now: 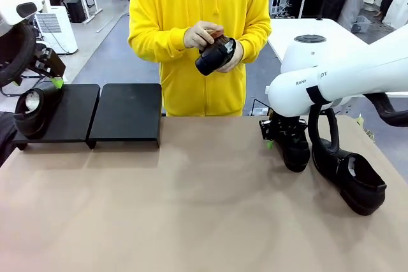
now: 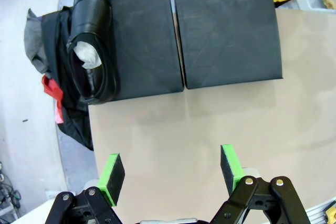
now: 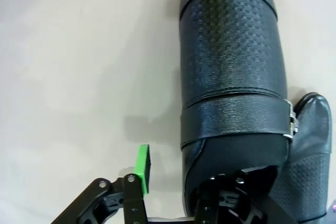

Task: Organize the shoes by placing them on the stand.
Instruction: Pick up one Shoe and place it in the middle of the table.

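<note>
The right fingers [image 3: 142,167] straddle the side wall of a shoe [image 3: 231,77] on the counter [image 1: 191,208], well apart from the stand [image 1: 127,113], not yet clenched; they should pinch firmly before lifting; the left fingers [image 2: 113,178] hang released.

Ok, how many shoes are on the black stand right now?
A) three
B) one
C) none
B: just one shoe lies on the stand, at its left end.
</note>
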Tool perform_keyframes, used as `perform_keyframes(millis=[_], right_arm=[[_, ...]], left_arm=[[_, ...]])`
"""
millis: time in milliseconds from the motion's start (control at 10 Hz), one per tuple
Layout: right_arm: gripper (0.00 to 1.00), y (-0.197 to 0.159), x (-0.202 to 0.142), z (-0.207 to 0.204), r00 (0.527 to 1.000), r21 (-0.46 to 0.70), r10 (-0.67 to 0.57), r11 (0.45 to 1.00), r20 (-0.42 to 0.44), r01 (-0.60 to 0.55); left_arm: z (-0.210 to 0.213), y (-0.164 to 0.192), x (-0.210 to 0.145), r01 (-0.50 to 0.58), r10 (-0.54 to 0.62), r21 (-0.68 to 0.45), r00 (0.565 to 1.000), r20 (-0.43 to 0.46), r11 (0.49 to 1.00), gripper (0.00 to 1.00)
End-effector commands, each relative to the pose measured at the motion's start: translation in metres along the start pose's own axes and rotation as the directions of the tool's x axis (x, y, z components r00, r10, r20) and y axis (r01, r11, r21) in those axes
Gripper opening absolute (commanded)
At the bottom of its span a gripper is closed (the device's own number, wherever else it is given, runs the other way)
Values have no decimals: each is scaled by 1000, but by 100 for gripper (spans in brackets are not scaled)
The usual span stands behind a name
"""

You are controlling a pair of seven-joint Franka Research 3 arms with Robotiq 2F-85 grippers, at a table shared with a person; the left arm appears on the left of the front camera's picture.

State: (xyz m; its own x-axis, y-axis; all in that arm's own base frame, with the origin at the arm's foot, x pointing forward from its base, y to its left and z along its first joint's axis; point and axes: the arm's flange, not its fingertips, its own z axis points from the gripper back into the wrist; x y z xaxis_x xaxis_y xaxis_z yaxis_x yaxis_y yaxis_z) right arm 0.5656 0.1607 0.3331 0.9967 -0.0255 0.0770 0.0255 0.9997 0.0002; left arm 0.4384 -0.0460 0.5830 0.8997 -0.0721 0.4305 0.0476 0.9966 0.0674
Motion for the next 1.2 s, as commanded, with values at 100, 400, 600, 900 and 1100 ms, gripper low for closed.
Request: perform_keyframes(millis=[100, 400, 600, 900, 1100], right_arm=[[0, -2, 0, 7, 997, -80, -71, 994, -17, 69], [0, -4, -3, 15, 986, -113, -161, 981, -41, 156], [0, 5, -17, 32, 983, -107, -186, 977, -14, 183], [0, 54, -89, 96, 978, -54, -134, 988, 162, 145], [0, 79, -140, 117, 980, -62, -48, 996, 192, 60]], left_arm=[[1, 2, -2, -9, 9, -7, 1000, 6, 1000, 95], [1, 2, -2, -9, 9, -7, 1000, 6, 1000, 95], [1, 2, -2, -9, 9, -7, 1000, 6, 1000, 95], [1, 2, -2, -9, 9, -7, 1000, 6, 1000, 95], [1, 2, -2, -9, 9, -7, 1000, 6, 1000, 95]])
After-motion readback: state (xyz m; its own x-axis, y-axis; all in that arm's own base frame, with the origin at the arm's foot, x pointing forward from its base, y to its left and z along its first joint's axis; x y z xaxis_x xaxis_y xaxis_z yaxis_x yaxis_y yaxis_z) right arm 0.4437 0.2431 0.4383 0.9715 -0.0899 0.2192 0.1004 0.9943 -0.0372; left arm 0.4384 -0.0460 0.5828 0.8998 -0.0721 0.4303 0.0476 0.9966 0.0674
